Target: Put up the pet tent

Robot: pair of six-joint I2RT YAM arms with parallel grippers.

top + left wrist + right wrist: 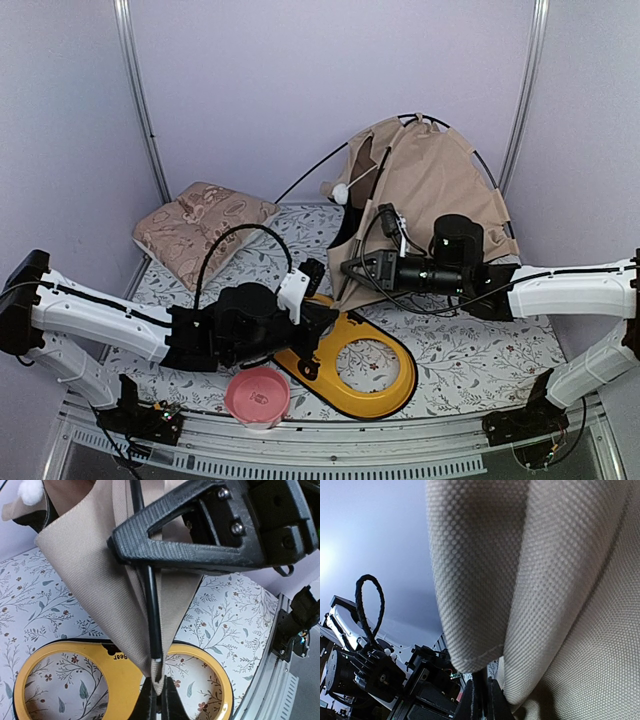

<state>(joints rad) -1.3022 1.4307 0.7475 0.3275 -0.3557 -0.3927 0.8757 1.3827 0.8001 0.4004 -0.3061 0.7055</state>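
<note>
tent corner pinched in the left claw, above the yellow stand

the pet tent [440, 180] stands half raised behind the yellow stand [385, 395], its lower front corner drawn down over the stand's middle. the left gripper [157, 700] is closed to a sliver on that corner's tip. the right gripper [481, 695] is clamped on the black pole, higher up and farther from the stand. the black pole [152, 610] runs lengthwise from the right claw down toward the left claw, its end stopping just short of the left fingertips. seating that end in the corner probably falls to the right arm, the one holding the pole, pushing along the pole's line.
</note>
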